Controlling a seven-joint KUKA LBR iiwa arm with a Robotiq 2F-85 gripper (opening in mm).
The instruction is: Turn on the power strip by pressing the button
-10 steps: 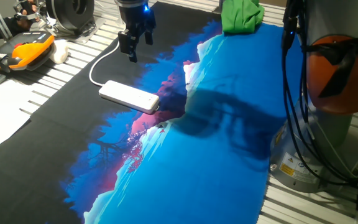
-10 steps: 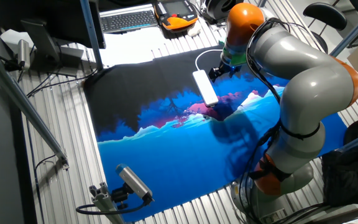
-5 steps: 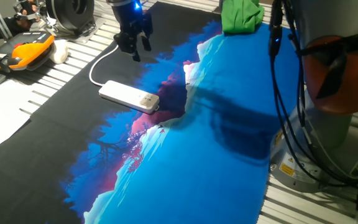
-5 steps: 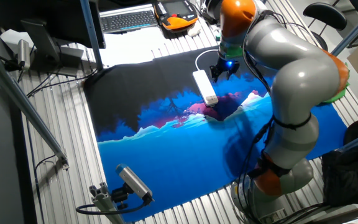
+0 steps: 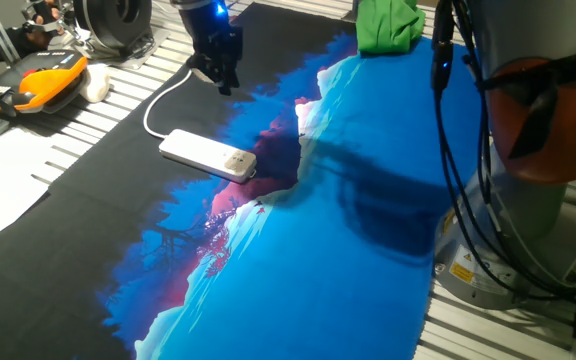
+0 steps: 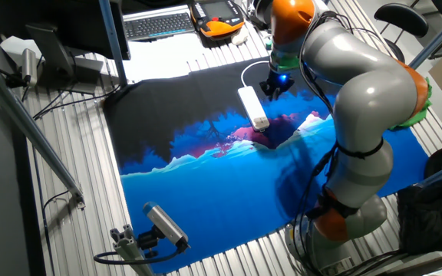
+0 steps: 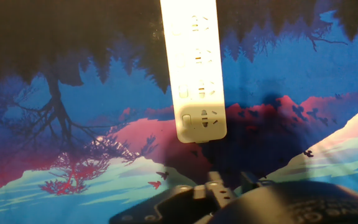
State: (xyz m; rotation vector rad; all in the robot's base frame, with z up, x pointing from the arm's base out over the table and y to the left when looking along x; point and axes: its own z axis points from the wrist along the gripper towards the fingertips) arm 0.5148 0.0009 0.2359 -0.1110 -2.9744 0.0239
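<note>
The long flat white plastic power strip (image 5: 206, 153) lies on the dark part of the picture mat (image 5: 348, 260) that covers the tabletop. Its thin white cord (image 5: 160, 100) curls away toward the far side. The tiny round greyish button (image 7: 187, 121) sits at the end away from the cord, by the pink hills on the mat.

A second ago the big grey arm leaned over the mat, and the black end effector (image 5: 222, 82) showed two fingers with a gap between them. Since then the arm has come down a bit, and the wrist has turned. In the last half second it hardly moved along, it only brought its fingers closer together. Now I see the end effector from its side, and its fingers are almost closed.

It hangs in the air near the cord end, beside the strip and not touching it. The strip has not moved at all.

I think the arm is getting its hand ready, closing its fingers. The button is not pressed yet. From the hand view, the button end is just ahead, so the next move is probably to go over it and push down.
</note>
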